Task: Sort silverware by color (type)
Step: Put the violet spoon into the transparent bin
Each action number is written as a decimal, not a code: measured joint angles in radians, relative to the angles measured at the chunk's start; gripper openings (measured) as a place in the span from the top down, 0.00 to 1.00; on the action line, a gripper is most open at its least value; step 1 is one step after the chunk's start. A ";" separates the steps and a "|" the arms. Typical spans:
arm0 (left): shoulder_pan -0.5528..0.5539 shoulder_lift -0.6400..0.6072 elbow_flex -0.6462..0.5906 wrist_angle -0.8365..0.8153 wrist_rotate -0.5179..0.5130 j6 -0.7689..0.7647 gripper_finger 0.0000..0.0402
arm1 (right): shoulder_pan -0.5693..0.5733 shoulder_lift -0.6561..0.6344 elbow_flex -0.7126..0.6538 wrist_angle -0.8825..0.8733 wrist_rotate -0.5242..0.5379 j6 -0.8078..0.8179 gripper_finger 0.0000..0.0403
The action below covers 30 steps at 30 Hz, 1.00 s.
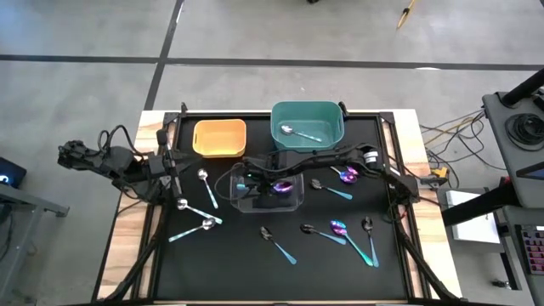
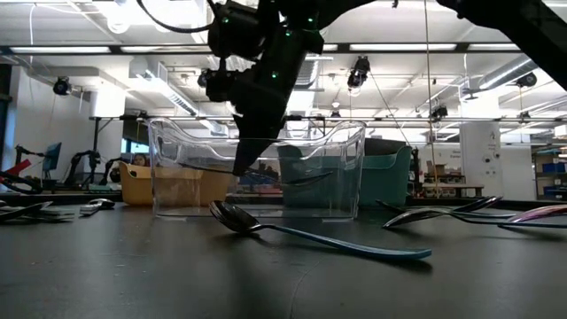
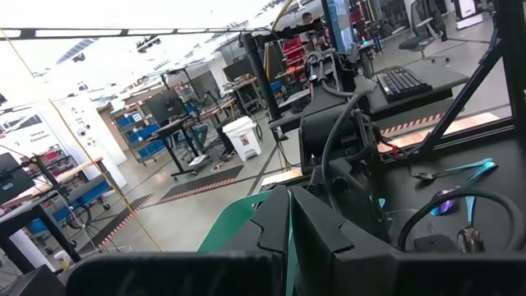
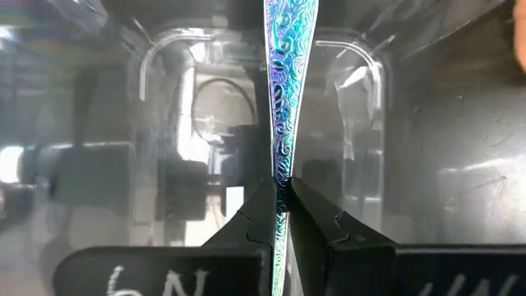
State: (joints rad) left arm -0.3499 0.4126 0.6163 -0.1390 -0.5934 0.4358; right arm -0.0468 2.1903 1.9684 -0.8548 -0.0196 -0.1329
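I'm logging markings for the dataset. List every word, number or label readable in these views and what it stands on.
White handwritten marks on the right gripper body: partly cut off, possibly "6N", not surely readable.
Keyboard keys in the room behind: too small to read.
Spoons and bins: no text visible.

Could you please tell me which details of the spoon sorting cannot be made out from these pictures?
- Held spoon: the right claw is shut on its handle; the bowl is cut off by the right wrist view's edge.
- Clear bin: in the high view the right arm covers its inside.
- Yellow bin: in the low view its contents sit behind its wall.
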 joint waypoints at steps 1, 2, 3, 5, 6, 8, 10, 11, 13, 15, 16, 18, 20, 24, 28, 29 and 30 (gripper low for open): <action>0.000 0.000 0.000 0.000 0.000 0.000 1.00 | 0.001 0.002 0.001 -0.007 0.003 0.000 0.97; 0.000 0.000 0.000 -0.001 0.000 0.000 1.00 | 0.001 0.003 0.001 -0.007 0.002 0.001 0.97; 0.000 0.000 0.000 -0.002 0.000 0.000 1.00 | 0.001 0.004 0.001 -0.006 0.003 0.002 0.97; 0.000 0.000 0.000 -0.002 0.000 0.000 1.00 | 0.002 0.004 0.001 -0.009 0.003 0.009 0.97; 0.000 0.000 0.000 -0.002 0.000 0.000 1.00 | 0.003 0.004 0.001 -0.008 0.004 0.012 0.97; 0.000 0.000 0.000 -0.003 0.000 0.000 1.00 | 0.006 0.004 0.001 -0.008 0.004 0.013 0.97; 0.000 0.000 0.000 -0.003 0.000 0.000 1.00 | 0.010 0.004 0.000 -0.008 0.003 0.015 0.97; 0.000 0.000 0.000 -0.003 0.000 0.000 1.00 | 0.010 0.004 0.000 -0.007 0.003 0.017 0.97; 0.000 0.000 0.000 -0.003 0.000 0.000 1.00 | 0.012 0.004 -0.003 -0.001 0.003 0.018 0.97; 0.000 0.000 0.000 -0.003 0.000 0.000 1.00 | 0.013 0.004 -0.008 0.000 0.003 0.021 0.97; 0.000 0.000 0.000 -0.003 0.000 0.000 1.00 | 0.012 0.004 -0.011 0.000 0.003 0.026 0.97; 0.000 0.000 0.000 -0.004 0.000 0.000 1.00 | 0.012 0.004 -0.020 0.003 0.004 0.029 0.97; 0.000 0.000 0.000 -0.004 0.000 0.000 1.00 | 0.012 0.004 -0.028 0.005 0.004 0.029 0.97; 0.000 0.000 0.000 -0.004 0.000 0.000 1.00 | 0.012 0.004 -0.051 0.010 0.004 0.040 0.97; 0.000 0.000 0.000 -0.004 0.000 0.000 1.00 | 0.012 0.004 -0.063 0.024 0.004 0.045 0.97; 0.000 0.000 0.000 -0.004 0.000 0.000 1.00 | 0.012 0.004 -0.063 0.030 0.004 0.045 0.97; 0.000 0.000 0.000 -0.004 0.000 0.000 1.00 | 0.012 0.004 -0.064 0.035 0.004 0.045 0.97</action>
State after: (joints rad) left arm -0.3500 0.4126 0.6163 -0.1429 -0.5938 0.4362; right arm -0.0349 2.1941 1.9045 -0.8197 -0.0158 -0.0875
